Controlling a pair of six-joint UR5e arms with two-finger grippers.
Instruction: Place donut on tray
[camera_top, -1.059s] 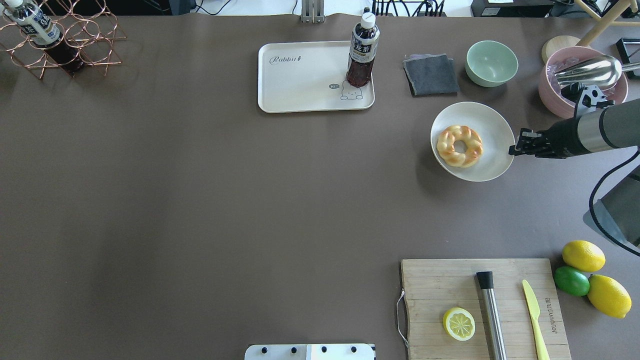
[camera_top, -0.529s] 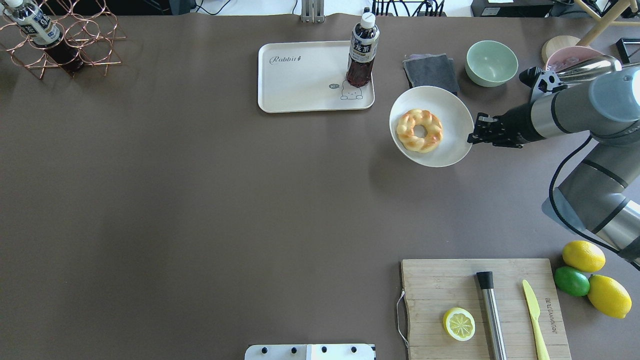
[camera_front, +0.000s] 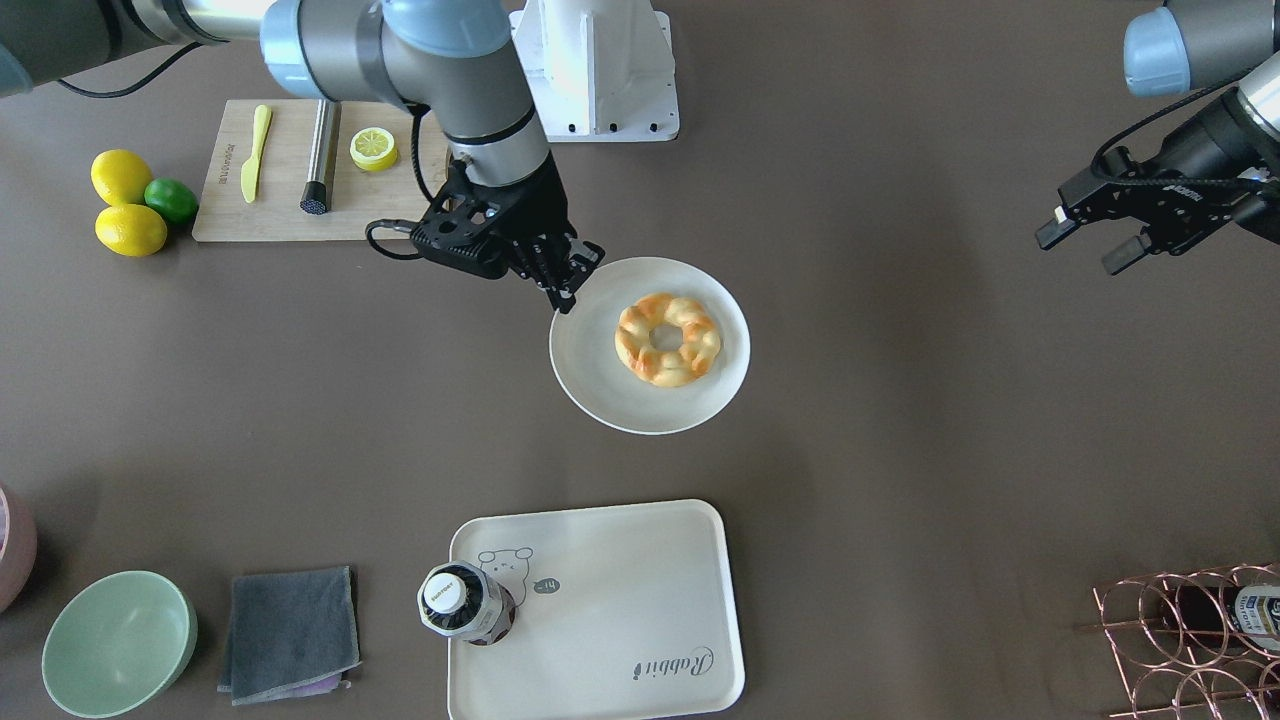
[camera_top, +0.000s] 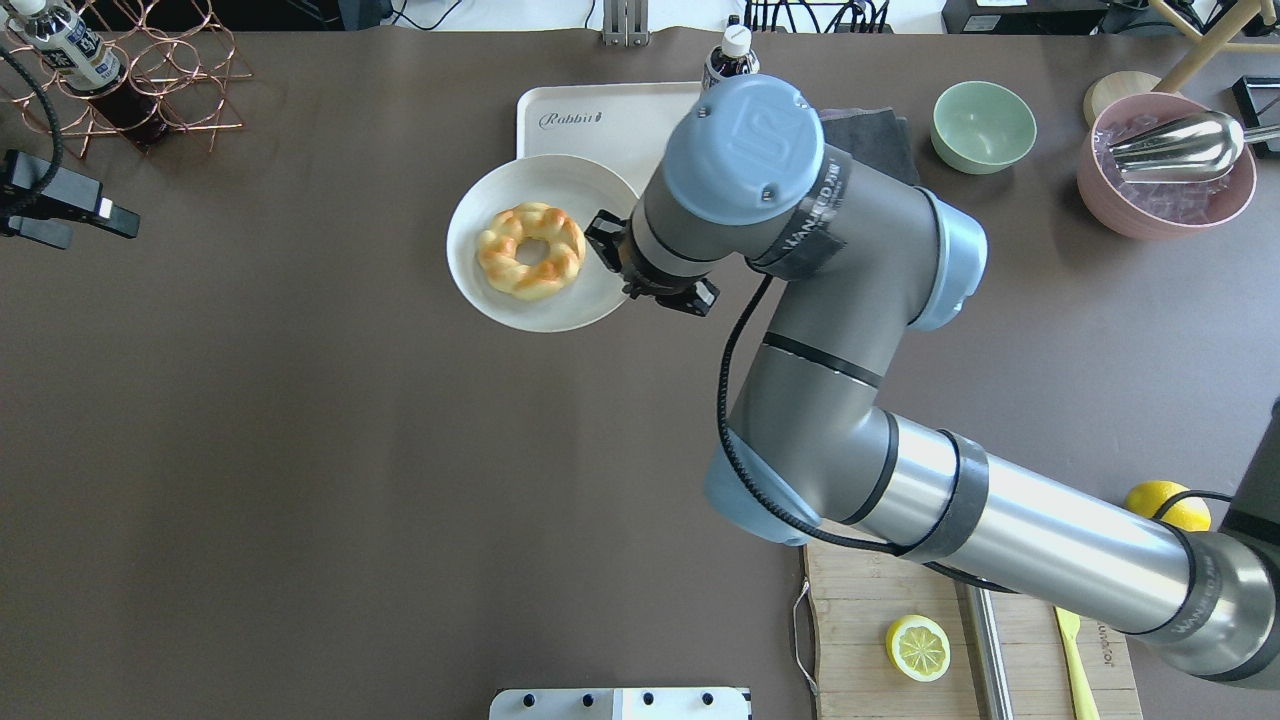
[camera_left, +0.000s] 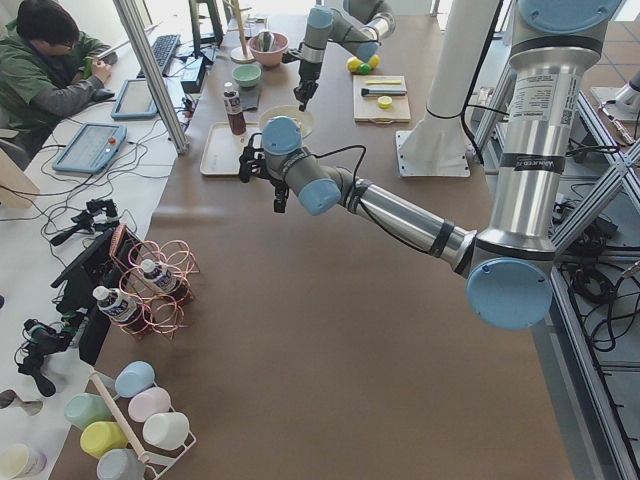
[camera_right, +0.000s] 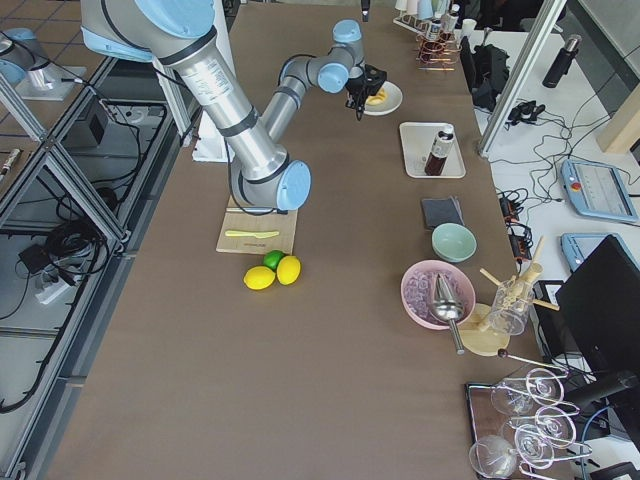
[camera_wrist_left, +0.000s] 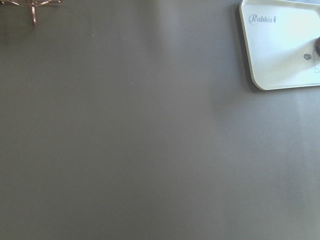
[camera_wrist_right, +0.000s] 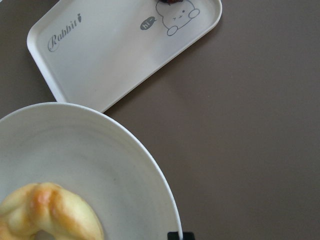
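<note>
Now, look at the front view first. The right gripper (camera_front: 566, 285) has its fingers pinched shut on the rim of the white plate (camera_front: 610, 405), on the robot's side. The donut (camera_front: 668, 340) lies flat in the middle of that plate, so the fingers hold the plate and do not touch the donut. The tray (camera_front: 620, 610) lies past the plate, farther from the robot, with bare counter (camera_front: 900, 400) between them. A tea bottle (camera_front: 465, 603) stands on the tray's corner by the bear, so the free part is the side with the word "Rabbit". The left gripper (camera_front: 1085, 250) hangs well apart, its fingers spread open with nothing in them.

From overhead, the plate seems to cover the tray's near edge. I think that is because the plate is held up off the counter. You can see the right arm is much nearer the tray than the left.

In the right wrist view, the tray sits above the plate's rim, and the donut shows at the bottom left.

In the left wrist view you get just a tray corner, upper right, and no donut.
</note>
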